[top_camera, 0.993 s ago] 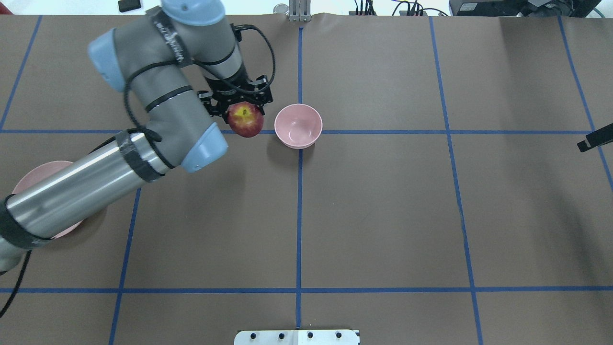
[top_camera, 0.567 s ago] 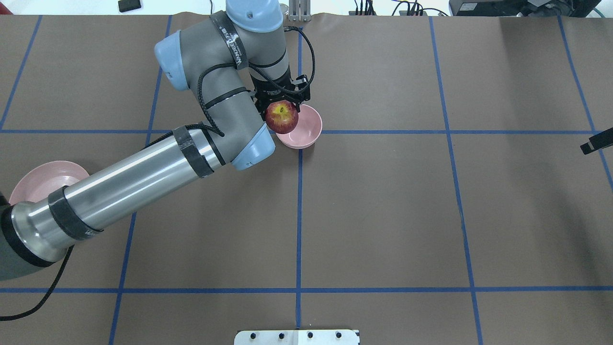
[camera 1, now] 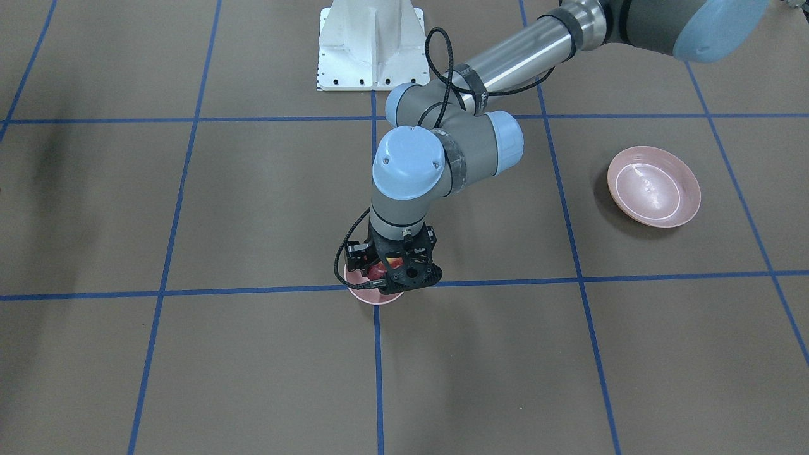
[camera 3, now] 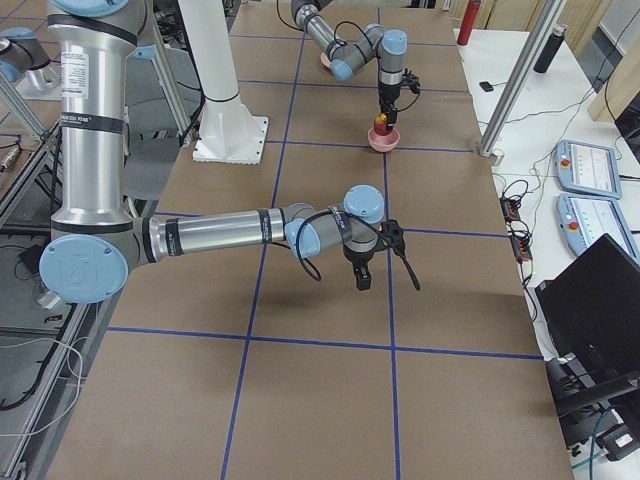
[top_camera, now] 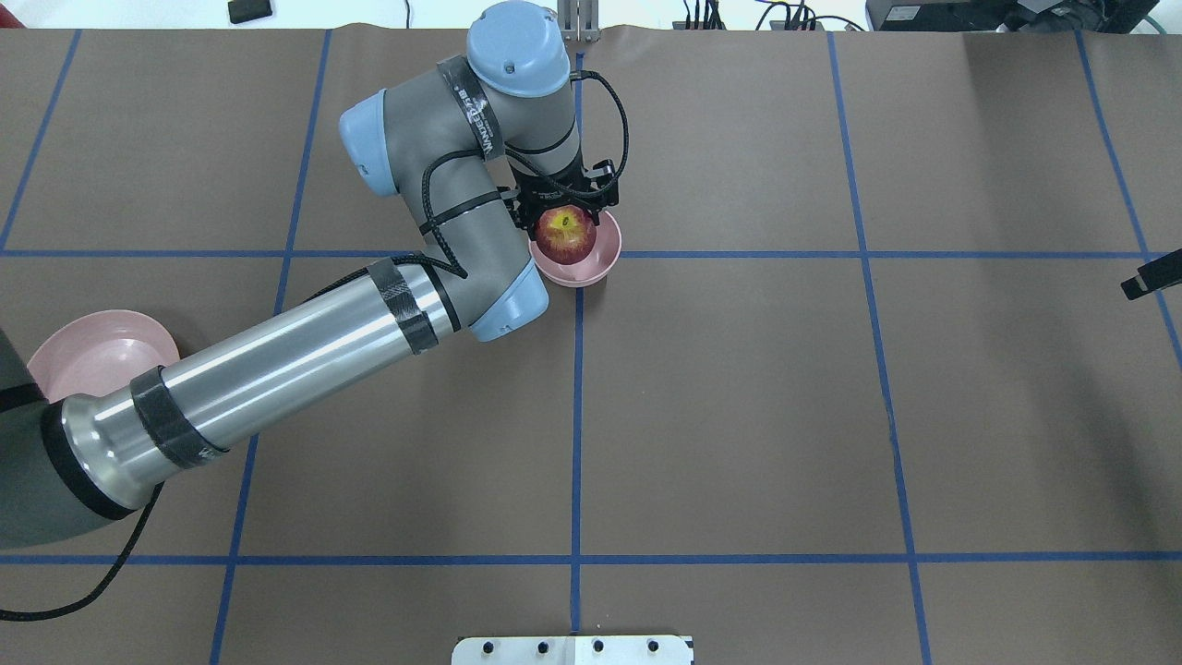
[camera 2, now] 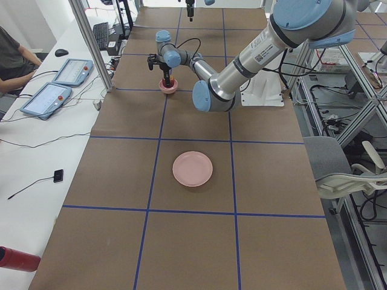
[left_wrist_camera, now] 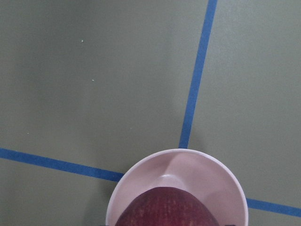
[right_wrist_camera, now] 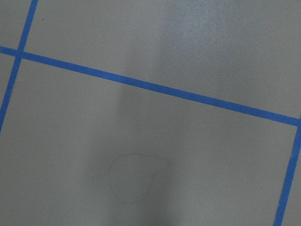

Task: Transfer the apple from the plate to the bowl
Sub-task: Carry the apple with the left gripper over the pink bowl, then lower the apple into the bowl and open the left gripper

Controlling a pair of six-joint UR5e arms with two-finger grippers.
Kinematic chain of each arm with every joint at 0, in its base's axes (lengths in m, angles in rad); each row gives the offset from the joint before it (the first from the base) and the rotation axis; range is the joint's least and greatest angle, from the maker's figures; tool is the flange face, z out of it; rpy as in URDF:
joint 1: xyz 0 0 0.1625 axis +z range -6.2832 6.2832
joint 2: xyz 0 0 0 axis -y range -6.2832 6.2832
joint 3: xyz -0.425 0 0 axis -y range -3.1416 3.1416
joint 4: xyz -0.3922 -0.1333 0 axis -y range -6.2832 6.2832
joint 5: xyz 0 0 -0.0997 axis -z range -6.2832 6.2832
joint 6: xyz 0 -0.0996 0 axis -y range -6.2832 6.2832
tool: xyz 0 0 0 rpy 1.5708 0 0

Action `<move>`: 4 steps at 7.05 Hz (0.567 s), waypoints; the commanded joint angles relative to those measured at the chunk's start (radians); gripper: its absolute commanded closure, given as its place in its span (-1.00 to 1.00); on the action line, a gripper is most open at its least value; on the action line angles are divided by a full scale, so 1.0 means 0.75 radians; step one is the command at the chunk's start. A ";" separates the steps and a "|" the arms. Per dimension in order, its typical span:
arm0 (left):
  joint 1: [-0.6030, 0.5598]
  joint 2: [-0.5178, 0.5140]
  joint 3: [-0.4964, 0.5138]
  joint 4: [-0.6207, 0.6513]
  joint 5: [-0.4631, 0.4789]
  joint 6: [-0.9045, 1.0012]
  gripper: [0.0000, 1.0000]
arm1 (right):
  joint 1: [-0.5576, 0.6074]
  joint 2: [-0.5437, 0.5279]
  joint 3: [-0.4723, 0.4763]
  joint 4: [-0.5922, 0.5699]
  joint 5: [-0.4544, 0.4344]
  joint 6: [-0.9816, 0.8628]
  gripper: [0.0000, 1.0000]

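The dark red apple [top_camera: 565,233] with its yellow-green top is held in my left gripper [top_camera: 565,222], which is shut on it directly over the small deep pink bowl [top_camera: 596,263]. In the left wrist view the apple [left_wrist_camera: 164,209] hangs above the bowl's inside [left_wrist_camera: 197,169]. The front view shows the gripper [camera 1: 395,273] covering most of the bowl [camera 1: 373,296]. The wide pink plate [top_camera: 88,356] lies empty far to the left, but to the right in the front view [camera 1: 689,202]. My right gripper [camera 3: 380,272] hovers over bare table; I cannot tell whether it is open or shut.
The table is brown paper with a blue tape grid. The left arm's long silver link [top_camera: 277,365] stretches across the left half of the table. A white base plate [camera 1: 370,47] sits at the robot's side. Only a sliver of the right gripper [top_camera: 1150,272] shows overhead.
My left arm has swung to the right with the apple, from just left of the bowl to over it. The plate has come more into view. The right arm has not moved.
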 commanded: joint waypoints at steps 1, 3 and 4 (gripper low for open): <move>0.003 -0.011 0.028 -0.035 0.003 -0.002 0.89 | -0.001 -0.004 -0.002 0.002 0.000 -0.001 -0.98; 0.038 -0.009 0.032 -0.037 0.070 0.000 -0.94 | -0.001 -0.004 -0.004 0.000 -0.002 -0.001 -0.98; 0.042 -0.009 0.015 -0.037 0.079 -0.004 -0.95 | -0.001 -0.004 -0.004 0.000 -0.004 0.001 -0.98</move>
